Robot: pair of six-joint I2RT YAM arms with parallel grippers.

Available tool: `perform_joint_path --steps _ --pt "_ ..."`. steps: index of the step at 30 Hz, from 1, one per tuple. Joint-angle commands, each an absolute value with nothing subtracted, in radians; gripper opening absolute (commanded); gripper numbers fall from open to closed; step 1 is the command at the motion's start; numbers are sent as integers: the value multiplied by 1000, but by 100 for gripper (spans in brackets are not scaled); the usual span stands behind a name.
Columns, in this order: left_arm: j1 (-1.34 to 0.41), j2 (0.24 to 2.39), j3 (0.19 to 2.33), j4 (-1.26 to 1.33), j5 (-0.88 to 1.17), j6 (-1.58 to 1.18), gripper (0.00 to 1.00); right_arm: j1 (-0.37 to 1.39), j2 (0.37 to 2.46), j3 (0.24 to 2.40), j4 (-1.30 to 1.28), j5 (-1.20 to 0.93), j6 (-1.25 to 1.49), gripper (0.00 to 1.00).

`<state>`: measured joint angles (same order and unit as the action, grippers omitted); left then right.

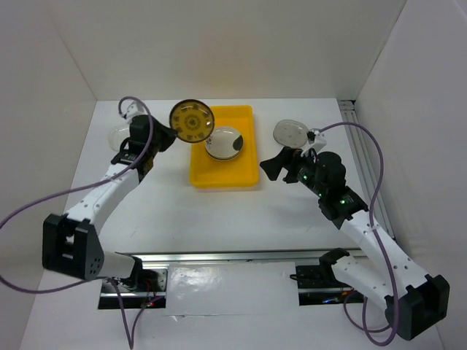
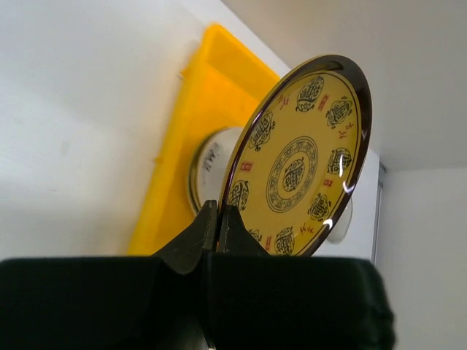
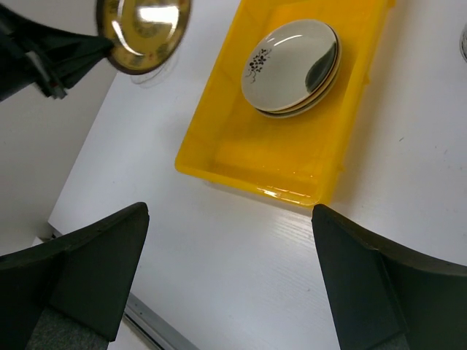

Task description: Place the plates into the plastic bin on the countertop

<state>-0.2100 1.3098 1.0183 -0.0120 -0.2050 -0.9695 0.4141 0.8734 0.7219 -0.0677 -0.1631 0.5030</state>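
My left gripper [image 1: 172, 132] is clenched on the lower rim of the gold-brown patterned plate [image 1: 192, 120]. I hold it up in the air nearly on edge, its patterned face turned toward my wrist. It hangs by the far left corner of the yellow plastic bin [image 1: 222, 182]; whether it is over the rim or just outside it, I cannot tell.

From these fingers [image 2: 208, 222] the bin lies to the right, with its long axis running away from me. The cream plate with the black patch [image 3: 290, 65] tops a stack in the far half, and the near half is bare. I judge the move to be rightward and down, with the plate tipped flat.

Right of the bin, my right gripper [image 1: 288, 154] hangs spread wide with nothing in it, near a clear glassy plate [image 1: 290, 133] on the countertop [image 1: 219, 219].
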Motion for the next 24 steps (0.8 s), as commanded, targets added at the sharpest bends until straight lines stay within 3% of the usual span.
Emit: perform_joint_path --steps 1,11,24 --pt "-242 1452 1123 120 -1 -910 0 399 819 716 -91 -137 486 100" --pt "-314 1820 1434 22 52 -900 0 390 762 716 -159 -126 495 100" --pt "-324 1989 1569 -112 -8 -910 0 390 742 696 -179 -115 495 100"
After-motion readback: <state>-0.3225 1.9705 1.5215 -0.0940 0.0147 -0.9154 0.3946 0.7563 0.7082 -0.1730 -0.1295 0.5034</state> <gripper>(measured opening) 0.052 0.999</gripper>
